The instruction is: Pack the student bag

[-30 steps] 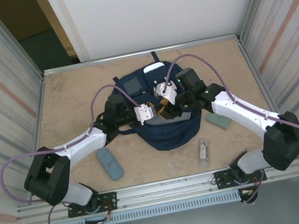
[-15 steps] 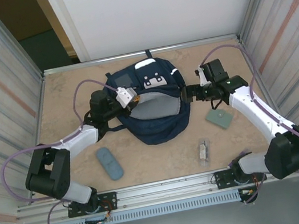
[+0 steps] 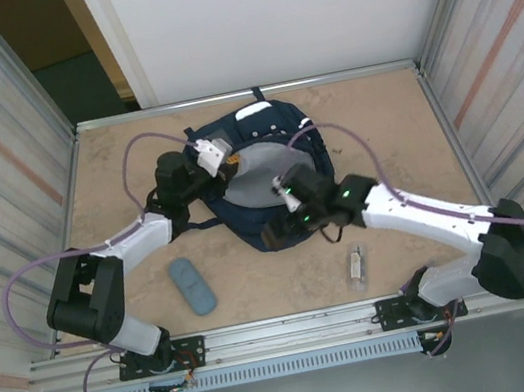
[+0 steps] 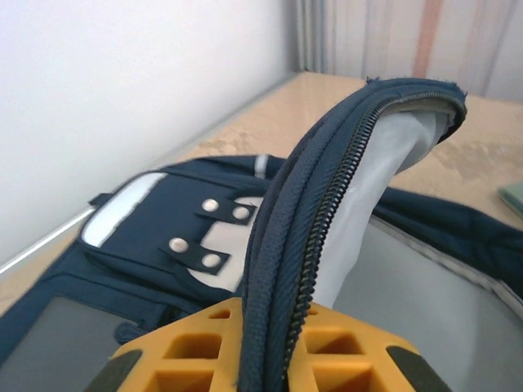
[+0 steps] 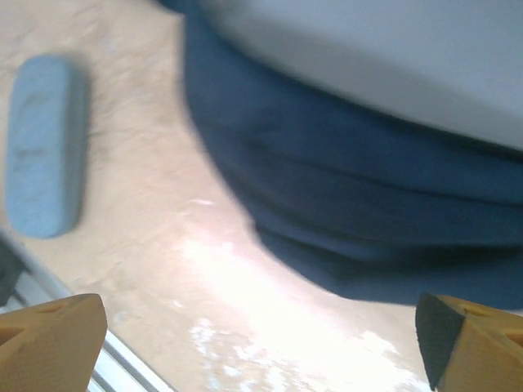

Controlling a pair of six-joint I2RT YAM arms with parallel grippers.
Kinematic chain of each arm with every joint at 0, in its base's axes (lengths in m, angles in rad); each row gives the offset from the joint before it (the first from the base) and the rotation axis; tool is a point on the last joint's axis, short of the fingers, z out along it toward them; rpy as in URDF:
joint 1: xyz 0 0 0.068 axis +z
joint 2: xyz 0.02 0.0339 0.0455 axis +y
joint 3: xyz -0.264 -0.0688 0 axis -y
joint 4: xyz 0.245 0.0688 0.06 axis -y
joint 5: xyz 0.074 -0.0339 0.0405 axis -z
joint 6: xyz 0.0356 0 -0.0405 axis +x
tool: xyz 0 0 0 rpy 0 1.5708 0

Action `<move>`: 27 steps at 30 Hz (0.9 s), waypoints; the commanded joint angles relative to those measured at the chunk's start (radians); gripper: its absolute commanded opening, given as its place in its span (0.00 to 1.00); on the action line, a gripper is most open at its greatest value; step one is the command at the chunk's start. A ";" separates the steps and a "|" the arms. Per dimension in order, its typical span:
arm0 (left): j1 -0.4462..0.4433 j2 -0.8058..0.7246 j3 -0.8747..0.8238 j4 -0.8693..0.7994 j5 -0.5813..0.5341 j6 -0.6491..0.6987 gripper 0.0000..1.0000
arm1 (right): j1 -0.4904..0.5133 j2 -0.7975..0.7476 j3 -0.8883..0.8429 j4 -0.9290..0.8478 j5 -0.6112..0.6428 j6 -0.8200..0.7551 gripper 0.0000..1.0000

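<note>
Left wrist view first: your left gripper (image 4: 270, 355) has its yellow jaws clamped on the zippered rim of the student bag (image 4: 155, 245). The rim rises out of them in a tall arch, with pale grey lining under it. From above, that left gripper (image 3: 220, 160) sits at the far-left edge of the bag's mouth. The student bag (image 3: 283, 129) lies mid-table towards the far side, its mouth gaping (grey lining facing up).

Your right gripper (image 5: 261, 343) has its jaws spread wide with nothing between them. Beneath it runs the near navy edge of the student bag (image 5: 368, 188), with bare tabletop on the near side of that edge. From above, the right gripper (image 3: 278, 229) hangs over the bag's near edge.

Outward from there, a blue case (image 3: 192, 286) lies near-left of the bag and apart from it; the right wrist camera catches the blue case (image 5: 45, 143) at its left side. A small clear packet (image 3: 357, 266) lies near-right, just beside your right forearm. The table (image 3: 381, 124) is bare tan surface in the far-left corner. A metal rail (image 3: 295, 324) bounds the near edge.
</note>
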 commanded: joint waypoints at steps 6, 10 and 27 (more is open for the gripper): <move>0.046 0.028 0.112 0.033 -0.024 -0.028 0.01 | 0.318 0.378 0.219 0.209 0.220 0.020 0.99; 0.054 0.047 0.142 0.057 -0.023 -0.021 0.00 | 0.385 0.594 0.403 0.180 0.219 -0.018 0.99; 0.061 0.026 0.197 -0.001 0.019 0.031 0.00 | 0.382 1.014 0.818 -0.129 0.247 -0.034 0.88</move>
